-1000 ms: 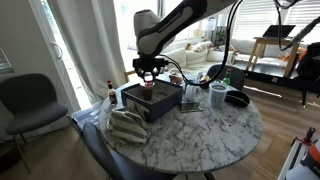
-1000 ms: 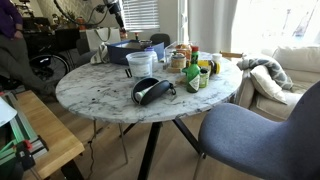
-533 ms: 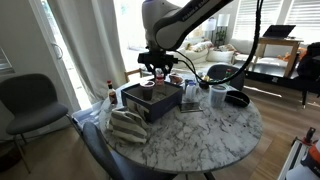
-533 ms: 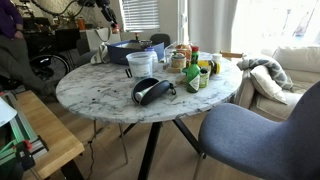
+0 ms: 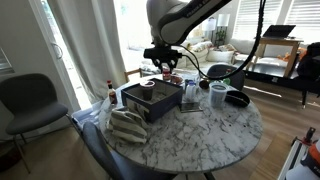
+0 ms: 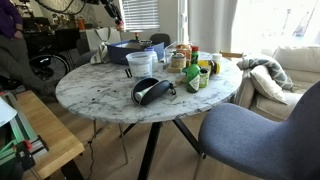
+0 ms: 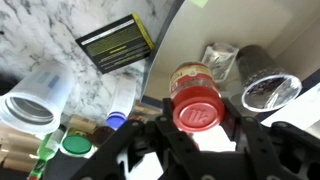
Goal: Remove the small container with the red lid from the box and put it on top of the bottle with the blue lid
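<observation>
Red-lidded small container (image 7: 197, 108), its lid and body visible, is pinched between the jaws above the open box (image 5: 150, 103) on the desk (image 5: 215, 135), the box holding 2 things, a crumpled wrapper (image 7: 221, 58) and round glass vessel (image 7: 270, 92); the blue-lidded bottle (image 7: 117, 120) shows just its cap.

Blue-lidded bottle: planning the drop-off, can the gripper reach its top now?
Probably yes: the gripper, shut on the red-lidded container, hangs above the box, and the blue lid shows uncovered, though a green-lidded bottle stands close.

Colours: red lid (image 7: 197, 108); blue lid (image 7: 117, 121); green lid (image 7: 75, 146); grey-veined white marble table (image 5: 205, 135); dark blue box (image 5: 160, 106).
</observation>
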Action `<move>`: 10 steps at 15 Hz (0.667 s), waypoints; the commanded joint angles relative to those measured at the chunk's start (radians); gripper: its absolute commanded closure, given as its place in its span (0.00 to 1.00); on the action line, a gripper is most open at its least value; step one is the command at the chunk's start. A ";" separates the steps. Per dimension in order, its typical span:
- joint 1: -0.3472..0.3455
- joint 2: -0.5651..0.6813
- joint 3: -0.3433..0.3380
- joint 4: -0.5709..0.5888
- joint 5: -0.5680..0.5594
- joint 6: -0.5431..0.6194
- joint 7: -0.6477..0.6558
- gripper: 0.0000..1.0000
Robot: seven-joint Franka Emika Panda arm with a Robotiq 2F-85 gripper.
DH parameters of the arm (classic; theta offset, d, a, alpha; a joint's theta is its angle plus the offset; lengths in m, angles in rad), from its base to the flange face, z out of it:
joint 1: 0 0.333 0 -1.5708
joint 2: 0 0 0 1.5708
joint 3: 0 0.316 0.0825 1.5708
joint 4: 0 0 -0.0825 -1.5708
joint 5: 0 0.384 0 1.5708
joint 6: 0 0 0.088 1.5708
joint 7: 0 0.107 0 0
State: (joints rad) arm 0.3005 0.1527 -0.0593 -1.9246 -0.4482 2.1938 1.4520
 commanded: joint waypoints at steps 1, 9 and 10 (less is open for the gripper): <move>-0.100 -0.173 0.009 -0.118 -0.023 -0.092 0.035 0.76; -0.276 -0.271 0.027 -0.183 0.046 -0.051 -0.004 0.51; -0.275 -0.273 0.028 -0.187 0.048 -0.049 -0.004 0.51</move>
State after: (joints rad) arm 0.0661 -0.1204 -0.0698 -2.1130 -0.4068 2.1453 1.4534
